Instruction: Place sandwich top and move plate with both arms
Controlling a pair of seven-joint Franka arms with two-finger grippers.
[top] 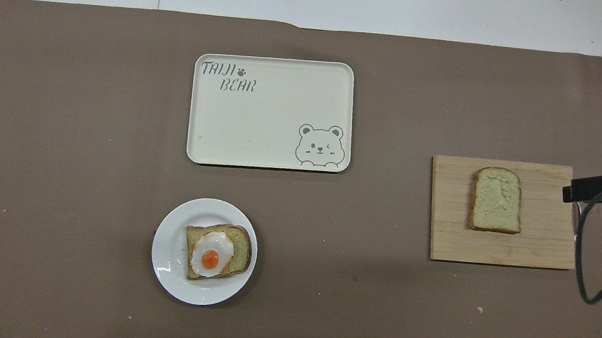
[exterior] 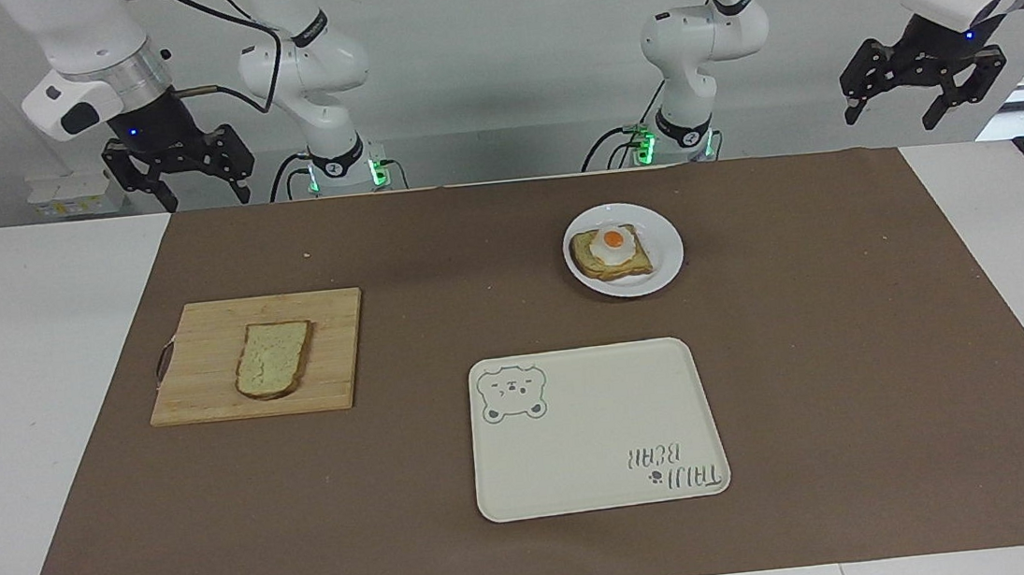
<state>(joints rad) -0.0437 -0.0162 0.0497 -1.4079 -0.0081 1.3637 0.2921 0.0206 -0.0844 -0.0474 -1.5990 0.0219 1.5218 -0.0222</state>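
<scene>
The sandwich top [exterior: 273,358] [top: 496,199], a plain pale slice with brown crust, lies flat on a wooden cutting board [exterior: 201,374] [top: 447,236] toward the right arm's end of the table. The white plate [exterior: 666,263] [top: 168,250] sits nearer to the robots and carries an egg-topped bread slice [exterior: 610,250] [top: 216,251]. My right gripper [exterior: 207,197] hangs open and empty in the air at the robots' edge of the table, at the board's end. My left gripper [exterior: 892,115] hangs open and empty at the other end, off the mat.
A cream rectangular tray [exterior: 596,430] [top: 270,112] with a bear drawing lies farther from the robots than the plate. A brown mat [exterior: 809,343] covers most of the table. A black cable [top: 584,259] loops beside the board in the overhead view.
</scene>
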